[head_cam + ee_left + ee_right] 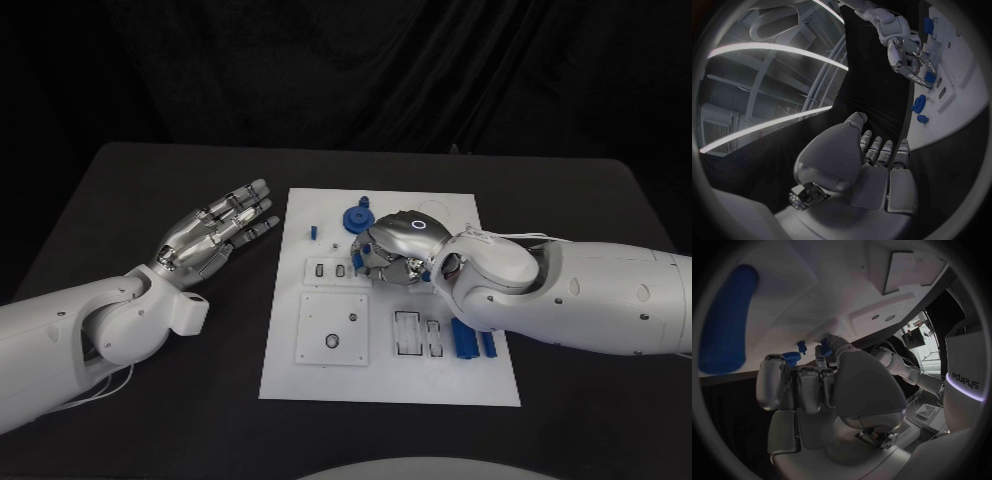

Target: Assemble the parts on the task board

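Right hand (392, 250) curled over task board (387, 380), grip unclear; left hand (216, 232) open.

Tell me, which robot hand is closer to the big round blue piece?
The right hand. It sits over the task board, just beside the round blue part. The left hand hovers off the board's edge, open.

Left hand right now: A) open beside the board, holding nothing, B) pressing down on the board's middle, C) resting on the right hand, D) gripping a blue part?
A: in the head view the left hand lies off the task board, by its left edge, fingers spread and empty; it is the right hand that is over the board.
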Tool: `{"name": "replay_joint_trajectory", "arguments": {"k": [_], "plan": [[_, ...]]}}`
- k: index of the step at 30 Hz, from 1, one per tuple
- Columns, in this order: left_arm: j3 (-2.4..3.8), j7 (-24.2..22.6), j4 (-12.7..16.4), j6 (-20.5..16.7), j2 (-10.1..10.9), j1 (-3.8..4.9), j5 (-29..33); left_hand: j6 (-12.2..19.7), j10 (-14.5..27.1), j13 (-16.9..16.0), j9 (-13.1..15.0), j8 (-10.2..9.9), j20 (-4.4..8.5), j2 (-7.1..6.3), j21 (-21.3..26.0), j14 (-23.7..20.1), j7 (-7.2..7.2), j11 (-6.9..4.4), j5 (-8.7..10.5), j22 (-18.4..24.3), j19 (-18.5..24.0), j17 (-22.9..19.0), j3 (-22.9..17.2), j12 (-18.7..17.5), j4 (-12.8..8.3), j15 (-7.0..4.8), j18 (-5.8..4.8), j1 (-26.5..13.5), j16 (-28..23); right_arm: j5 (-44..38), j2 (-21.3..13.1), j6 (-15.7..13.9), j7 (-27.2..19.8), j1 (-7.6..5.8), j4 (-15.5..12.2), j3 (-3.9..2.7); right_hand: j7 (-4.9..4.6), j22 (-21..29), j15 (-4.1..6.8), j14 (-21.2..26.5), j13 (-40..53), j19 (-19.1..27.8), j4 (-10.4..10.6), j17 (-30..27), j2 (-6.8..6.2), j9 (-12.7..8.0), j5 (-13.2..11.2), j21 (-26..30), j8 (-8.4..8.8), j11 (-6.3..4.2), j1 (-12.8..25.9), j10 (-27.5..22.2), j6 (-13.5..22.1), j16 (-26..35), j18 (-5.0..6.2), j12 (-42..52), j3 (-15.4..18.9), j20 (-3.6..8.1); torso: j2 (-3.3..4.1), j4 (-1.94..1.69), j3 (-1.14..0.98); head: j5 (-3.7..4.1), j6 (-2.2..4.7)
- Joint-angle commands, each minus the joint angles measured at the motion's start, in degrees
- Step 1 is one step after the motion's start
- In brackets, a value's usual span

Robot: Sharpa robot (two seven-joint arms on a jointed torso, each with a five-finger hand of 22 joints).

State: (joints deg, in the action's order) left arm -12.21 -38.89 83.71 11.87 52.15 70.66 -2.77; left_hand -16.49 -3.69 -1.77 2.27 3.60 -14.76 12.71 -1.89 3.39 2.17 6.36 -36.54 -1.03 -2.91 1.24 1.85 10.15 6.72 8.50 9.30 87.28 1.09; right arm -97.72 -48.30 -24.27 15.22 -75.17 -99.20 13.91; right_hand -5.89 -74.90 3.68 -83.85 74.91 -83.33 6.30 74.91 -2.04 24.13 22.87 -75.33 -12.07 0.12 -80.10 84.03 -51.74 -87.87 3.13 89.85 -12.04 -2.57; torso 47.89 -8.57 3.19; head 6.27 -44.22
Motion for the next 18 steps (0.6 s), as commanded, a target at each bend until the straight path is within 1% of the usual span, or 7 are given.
{"name": "replay_joint_trajectory", "arguments": {"k": [1,4,8,13,18], "plan": [[0.04,-0.8,0.04,0.89,-0.04,-0.12,0.14,0.27,-0.02,-0.03,0.01,0.24,-0.39,-0.02,-0.08,-0.04,0.13,0.27,0.19,-0.03,0.01,-0.06,-0.31,0.02,0.11,0.35,0.99,-0.77,-0.05,-0.56,-0.19,1.95,1.87,0.36,-0.14,0.25,0.15,-9.85,-0.39,-5.48,15.09,-0.11,-0.3,13.18,-0.42,0.01,-0.19,0.3,0.28,0.29,0.18,5.97,0.45,0.28,0.35,0.15,-0.16,-0.37,0.0,0.02,0.01,-0.04,0.0],[0.04,-0.8,0.05,0.88,-0.01,-0.13,0.14,0.27,-0.02,-0.03,0.01,0.24,-0.39,-0.02,-0.08,-0.04,0.13,0.27,0.19,-0.03,0.01,-0.06,-0.31,0.02,0.11,0.35,0.99,-0.77,-0.05,-1.17,-0.55,1.67,2.1,0.35,-0.71,0.23,0.16,-9.89,-0.43,-5.48,15.09,-0.14,-0.45,13.18,-0.35,0.09,-0.05,0.26,0.18,0.34,0.14,5.97,0.19,0.28,0.34,0.15,-0.35,-0.4,0.0,-0.03,0.04,-0.15,0.11],[0.04,-0.76,0.05,0.86,0.01,-0.14,0.14,0.28,-0.02,-0.03,0.01,0.24,-0.39,-0.01,-0.08,-0.04,0.13,0.27,0.19,-0.03,0.01,-0.06,-0.31,0.02,0.1,0.35,0.99,-0.78,-0.05,-2.25,-1.13,2.45,2.86,0.13,-1.82,0.21,0.16,-9.91,-0.45,-5.5,15.09,-0.17,-0.53,13.24,-0.38,0.12,0.05,0.21,0.15,0.36,0.13,5.97,0.09,0.21,0.32,0.15,-0.41,-0.42,0.02,-0.06,0.03,-0.34,0.15],[0.04,-0.77,0.0,0.81,0.0,-0.15,0.14,0.35,0.01,-0.03,0.0,0.22,-0.4,-0.01,-0.07,-0.05,0.18,0.27,0.2,-0.03,0.01,-0.06,-0.39,0.0,0.07,0.37,0.99,-0.84,-0.06,-2.78,-1.64,3.82,3.75,-0.68,-2.98,0.19,0.16,-9.93,-0.45,-5.53,15.09,-0.19,-0.55,13.31,-0.39,0.13,0.07,0.17,0.14,0.35,0.15,5.97,0.05,0.13,0.31,0.15,-0.43,-0.43,-0.03,0.04,0.05,-0.51,0.26],[0.04,-0.73,-0.07,0.8,-0.03,-0.15,0.14,0.35,0.01,-0.03,0.0,0.22,-0.4,-0.01,-0.07,-0.05,0.18,0.27,0.2,-0.03,0.01,-0.06,-0.39,0.0,0.07,0.37,0.99,-0.84,-0.06,-2.95,-2.1,5.27,4.36,-1.51,-3.78,0.19,0.31,-10.02,-0.38,-5.56,15.09,-0.29,-0.84,13.38,-0.36,0.19,0.31,0.0,0.14,0.18,0.02,5.97,-0.03,0.03,0.28,0.15,-0.7,-0.43,-0.12,0.05,0.16,-1.09,0.43]]}}
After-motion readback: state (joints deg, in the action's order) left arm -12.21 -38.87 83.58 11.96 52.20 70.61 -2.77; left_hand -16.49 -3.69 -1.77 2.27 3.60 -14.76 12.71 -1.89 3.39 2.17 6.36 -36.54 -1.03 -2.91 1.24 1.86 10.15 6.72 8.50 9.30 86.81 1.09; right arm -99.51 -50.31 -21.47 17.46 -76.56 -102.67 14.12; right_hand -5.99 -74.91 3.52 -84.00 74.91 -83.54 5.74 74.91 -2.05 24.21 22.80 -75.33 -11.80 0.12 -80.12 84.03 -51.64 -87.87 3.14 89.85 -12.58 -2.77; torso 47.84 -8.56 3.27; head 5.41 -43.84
